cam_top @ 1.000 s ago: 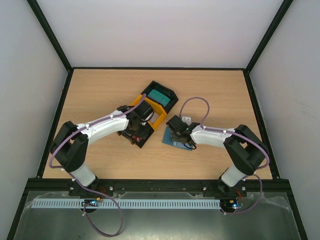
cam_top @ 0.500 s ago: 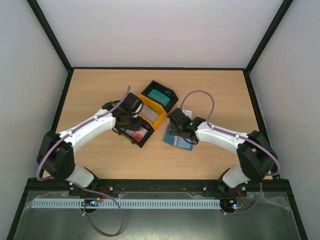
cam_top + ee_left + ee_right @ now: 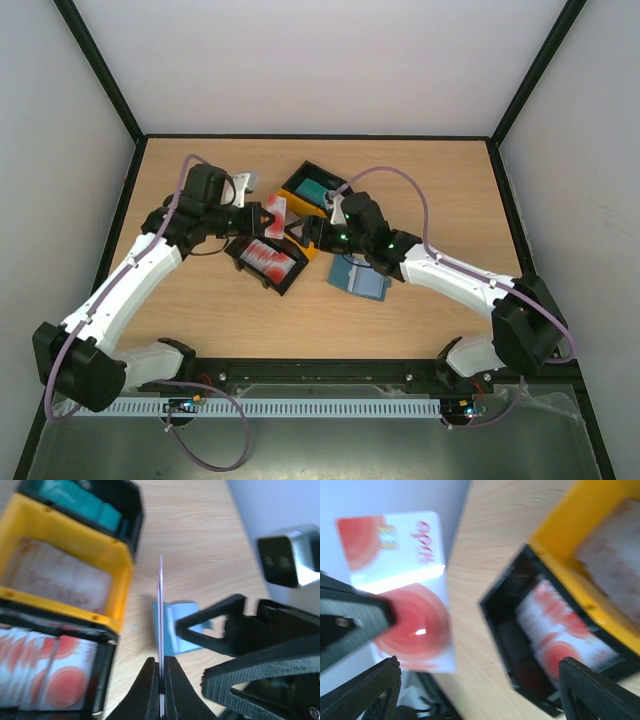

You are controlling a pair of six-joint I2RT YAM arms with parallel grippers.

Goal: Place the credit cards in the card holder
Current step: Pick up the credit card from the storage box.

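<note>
Nearest the arms' bases, the card holder point(image 3: 362, 278) lay flat on the worktop point(image 3: 220, 310). It sat alone, a little to the right of the trays and close by the right arm. I could see that it was open.

To its left was a black tray point(image 3: 101, 675) with a row of white-and-red credit cards point(image 3: 55, 670) packed inside. Over the trays the two hands met. The left hand point(image 3: 262, 213) was clenched on one credit card point(image 3: 277, 213), pinching it by one edge and holding it in the air, clear of the trays and of the holder. That card was white with a big red disc and red lettering.

The right hand point(image 3: 308, 232) faced it from the other side. Its fingers point(image 3: 600, 690) were spread wide and grasped nothing. It was just beside the card and, as far as I could see, not touching it.

Behind the first tray a yellow tray point(image 3: 120, 575) butted against it, with something pale and blurred inside. Farthest off, a second black tray point(image 3: 131, 510) held a teal stack point(image 3: 75, 495)
</note>
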